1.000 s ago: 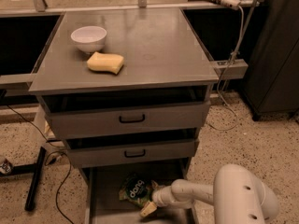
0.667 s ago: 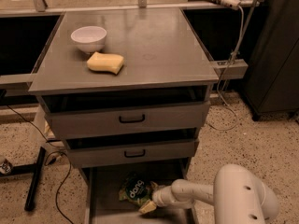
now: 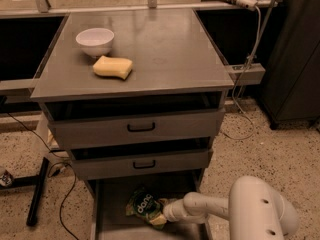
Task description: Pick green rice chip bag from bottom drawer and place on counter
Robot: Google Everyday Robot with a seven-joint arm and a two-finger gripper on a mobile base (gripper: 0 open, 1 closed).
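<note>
The green rice chip bag [image 3: 141, 206] lies on the floor of the open bottom drawer [image 3: 112, 219], its dark round "dang" patch facing up. My white arm reaches in from the lower right, and the gripper [image 3: 162, 217] is at the bag's right lower edge, touching it. The counter [image 3: 165, 49] is the grey top of the cabinet above.
A white bowl [image 3: 95, 41] and a yellow sponge [image 3: 113, 67] sit on the counter's left side. Two grey drawers with black handles [image 3: 141, 127] [image 3: 144, 164] overhang the bottom drawer. A black stand leg [image 3: 36, 191] and cables lie on the speckled floor at left.
</note>
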